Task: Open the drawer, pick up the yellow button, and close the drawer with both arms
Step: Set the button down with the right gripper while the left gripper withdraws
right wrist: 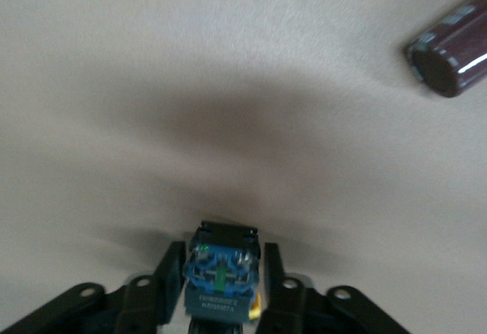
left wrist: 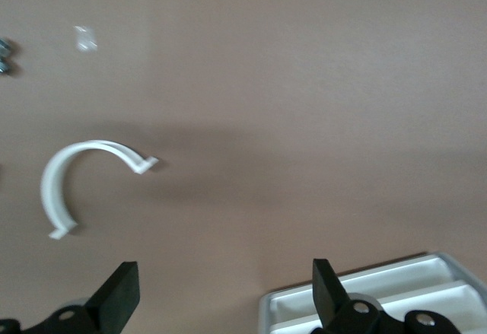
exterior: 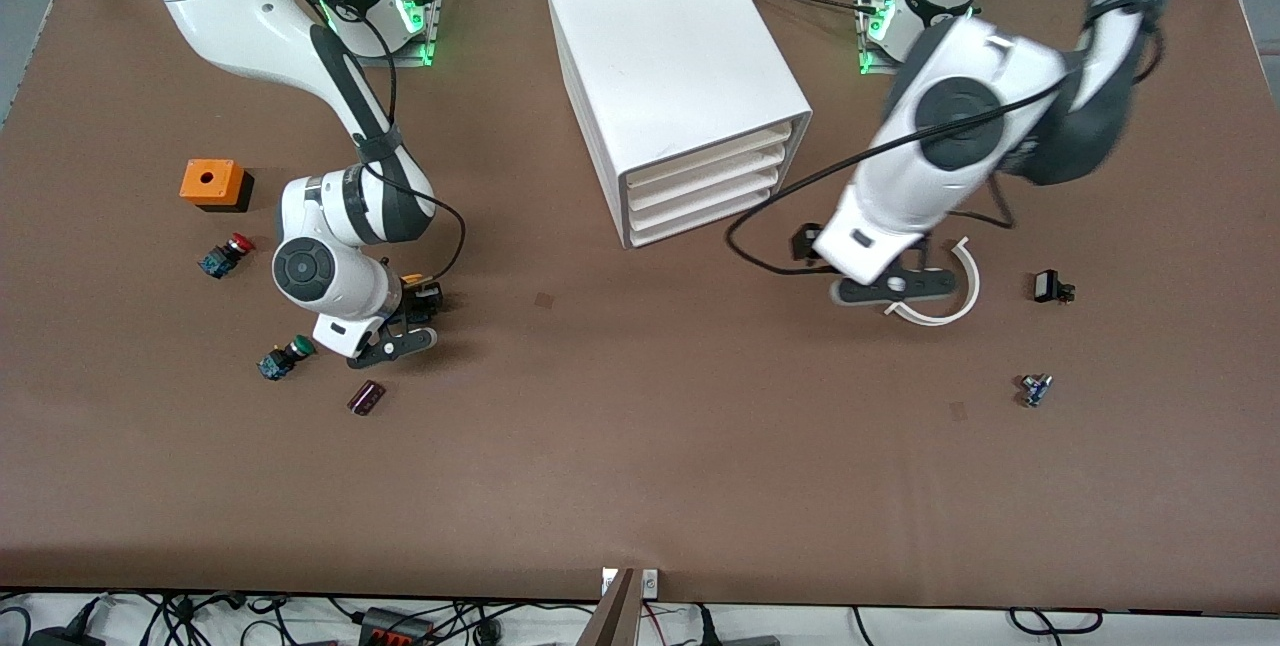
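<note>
Nearest the front camera at the right arm's end, the right gripper (exterior: 405,331) sits low over the table with the button (right wrist: 221,277) in it, blue base toward the wrist (pinched or loose, I cannot tell). A dark cylinder lies near it. Farther off, the left gripper (exterior: 895,288) hangs spread near the drawer (exterior: 710,154), which looks shut.

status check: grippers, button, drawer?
Left gripper open, over bare table beside white clip. Right gripper around the button, low over the table; grip unclear. Drawers all shut. Nothing in the way.
</note>
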You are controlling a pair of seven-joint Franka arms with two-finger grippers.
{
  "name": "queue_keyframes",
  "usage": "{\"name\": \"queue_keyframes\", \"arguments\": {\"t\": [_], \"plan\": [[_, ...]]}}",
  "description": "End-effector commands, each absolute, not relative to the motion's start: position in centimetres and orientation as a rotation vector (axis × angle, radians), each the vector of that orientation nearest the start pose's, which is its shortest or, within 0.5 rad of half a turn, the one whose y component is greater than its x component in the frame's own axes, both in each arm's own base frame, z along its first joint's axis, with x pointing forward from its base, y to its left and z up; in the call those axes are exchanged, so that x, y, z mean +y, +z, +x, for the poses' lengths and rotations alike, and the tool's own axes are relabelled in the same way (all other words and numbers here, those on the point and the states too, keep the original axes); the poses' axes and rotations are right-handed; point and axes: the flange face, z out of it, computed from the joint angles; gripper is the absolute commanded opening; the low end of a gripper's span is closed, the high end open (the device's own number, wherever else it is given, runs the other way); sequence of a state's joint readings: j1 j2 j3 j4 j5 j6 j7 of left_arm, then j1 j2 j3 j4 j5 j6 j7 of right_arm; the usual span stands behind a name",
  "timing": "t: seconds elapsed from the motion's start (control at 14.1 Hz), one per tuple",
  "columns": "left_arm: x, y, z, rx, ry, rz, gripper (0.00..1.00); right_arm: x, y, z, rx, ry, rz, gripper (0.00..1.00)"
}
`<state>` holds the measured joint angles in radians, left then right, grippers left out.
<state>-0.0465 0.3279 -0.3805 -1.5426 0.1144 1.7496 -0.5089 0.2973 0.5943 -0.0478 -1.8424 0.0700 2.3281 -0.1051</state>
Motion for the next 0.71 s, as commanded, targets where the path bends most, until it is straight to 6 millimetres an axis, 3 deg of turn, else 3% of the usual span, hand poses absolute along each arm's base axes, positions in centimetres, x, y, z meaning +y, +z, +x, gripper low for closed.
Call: {"name": "queue_keyframes", "arguments": {"t": [0.0,0.14,0.28,0.43,0.5,0.64], "plan": [[-16.9,50.7,62.0,0.039,0.147,-3.097,1.00,16.7,24.5,62.5,-0.395,0.172,-3.076,1.00],[-12.9,52.9,62.8,0.117,0.117,-3.108,1.00,16.4,29.1,64.6,-0.338,0.249,-3.081,1.00],[-9.8,55.2,61.6,0.105,0.088,-3.091,1.00,16.0,34.0,66.2,-0.269,0.273,-3.089,1.00],[-7.7,57.1,58.7,0.136,0.075,-3.058,1.00,15.4,37.9,67.1,-0.236,0.262,-3.103,1.00],[-7.4,57.3,57.5,0.114,0.076,-3.086,1.00,15.0,39.6,67.3,-0.225,0.266,-3.105,1.00],[-6.8,56.5,57.0,0.087,-0.009,-3.099,1.00,14.1,43.5,67.2,-0.204,0.251,-3.110,1.00]]}}
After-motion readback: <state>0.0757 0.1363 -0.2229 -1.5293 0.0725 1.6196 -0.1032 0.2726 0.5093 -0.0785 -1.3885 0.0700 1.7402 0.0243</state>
